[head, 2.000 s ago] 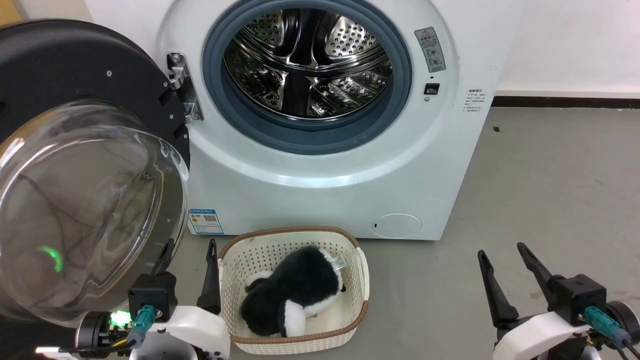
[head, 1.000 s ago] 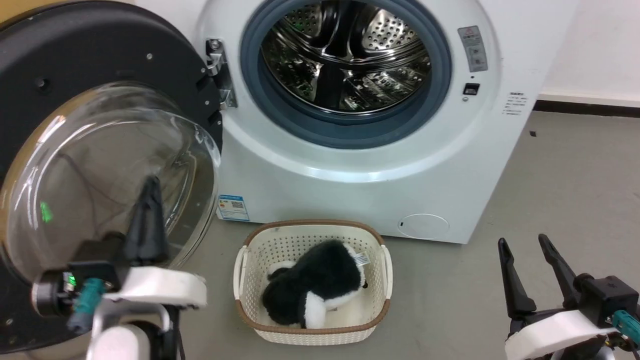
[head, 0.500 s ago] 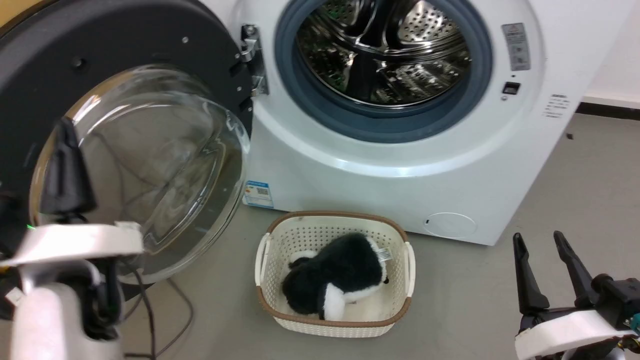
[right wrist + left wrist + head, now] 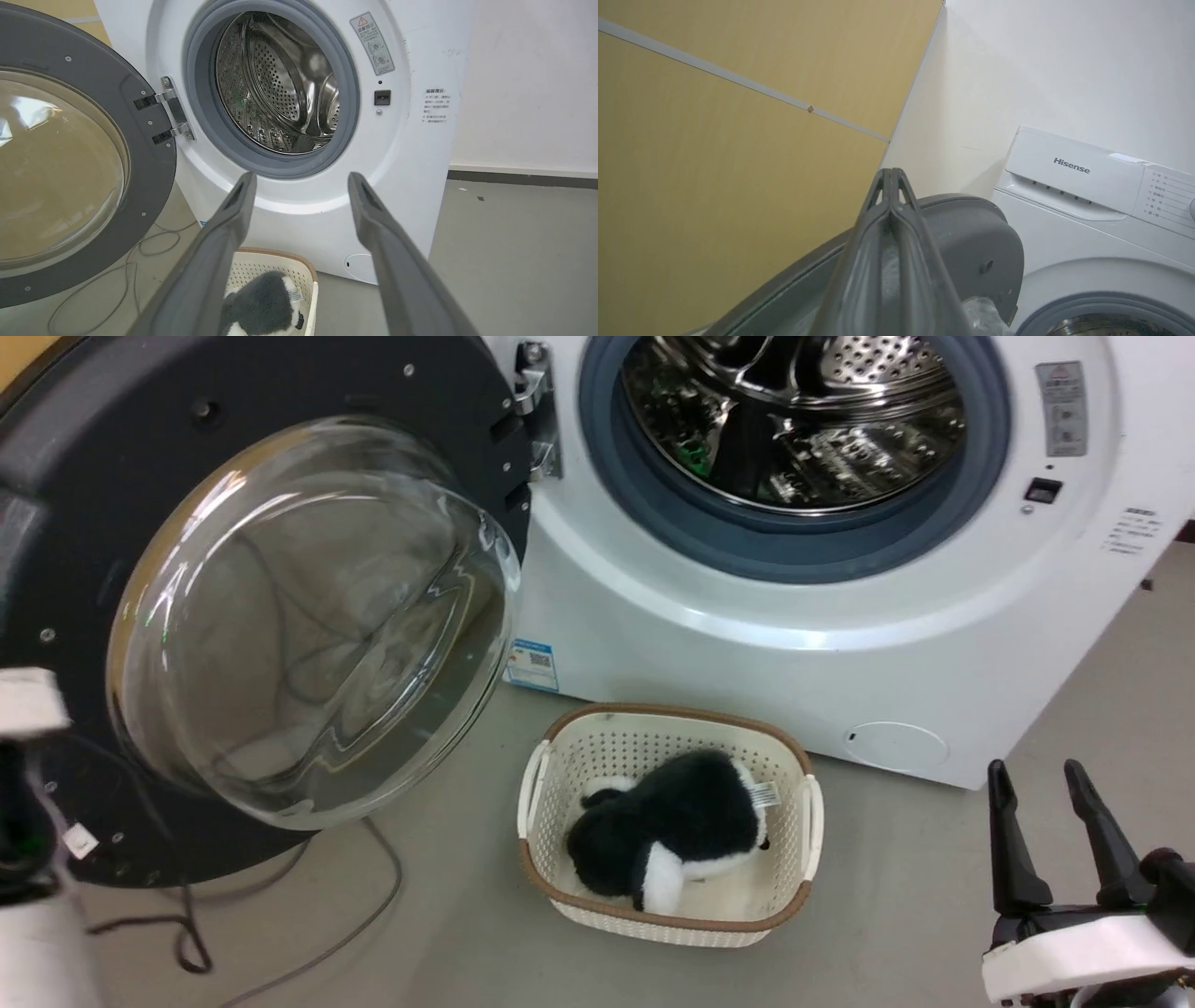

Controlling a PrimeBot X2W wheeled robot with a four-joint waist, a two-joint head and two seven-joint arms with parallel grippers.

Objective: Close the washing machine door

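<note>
Right gripper [image 4: 1035,770]: two long black fingers, fat at bottom, thin and pointy at top. Smooth white shell [image 4: 1074,959] under them, black block [image 4: 1174,877] at side. Left gripper [image 4: 890,173]: dark grey fingers, little three-corner holes near tips. Left arm [image 4: 37,947]: pale and round, black part in middle, small white tag [image 4: 79,841] on black door rim beside it.

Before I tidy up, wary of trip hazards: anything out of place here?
A loose dark cable snakes in loops over the floor beneath the open washing machine door. Oddly, the cream basket holds a plush toy, not laundry.
</note>
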